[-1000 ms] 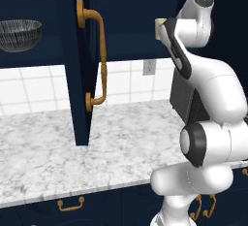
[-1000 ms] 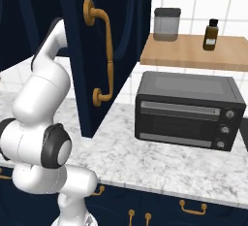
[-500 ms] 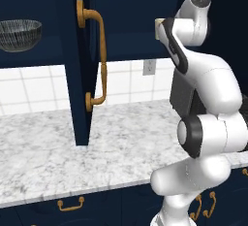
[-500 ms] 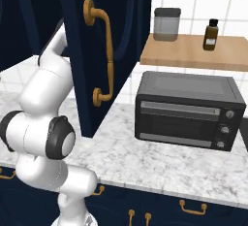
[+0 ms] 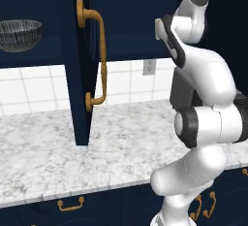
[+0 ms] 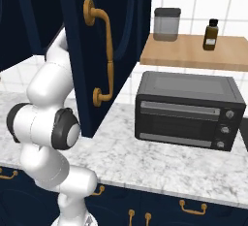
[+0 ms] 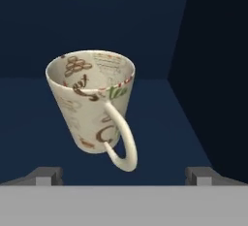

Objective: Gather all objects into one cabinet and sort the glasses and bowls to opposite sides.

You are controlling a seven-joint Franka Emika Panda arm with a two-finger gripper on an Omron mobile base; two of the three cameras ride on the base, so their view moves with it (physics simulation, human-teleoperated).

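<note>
Left base view. Item: wall cabinet (image 5: 80, 74), navy, one tall door swung out edge-on toward the onlooker, brass handle (image 5: 97, 57) on its face. The white arm (image 5: 203, 99) is reaching up and forward into the open compartment to the right of that door. The dark patterned bowl (image 5: 18, 35) is sitting on the cabinet shelf well to the left of where the arm is reaching, on the far side of the door. The marble desk (image 5: 58, 157) is lying below the arm.

Right base view. Same door (image 6: 104, 50) is standing between the onlooker and the arm's upper end. To the right, well apart from the arm: a toaster oven (image 6: 186, 111) on the desk, a wooden shelf (image 6: 193, 53) carrying a grey canister (image 6: 166, 24) and a small brown bottle (image 6: 210, 35).

Hand view. Item: beige mug (image 7: 92, 106), printed lettering, sitting on the navy shelf floor (image 7: 160, 137) straight ahead of the jaws and slightly left of centre, its mouth tilting up toward the camera. Its handle (image 7: 121, 142) is pointing back at the jaws. The gripper (image 7: 125, 175) is standing fully apart, empty, the two fingertips (image 7: 44, 175) flanking the mug with clear gaps and touching nothing. Judgement: a straight advance should bring the mug between the jaws.
</note>
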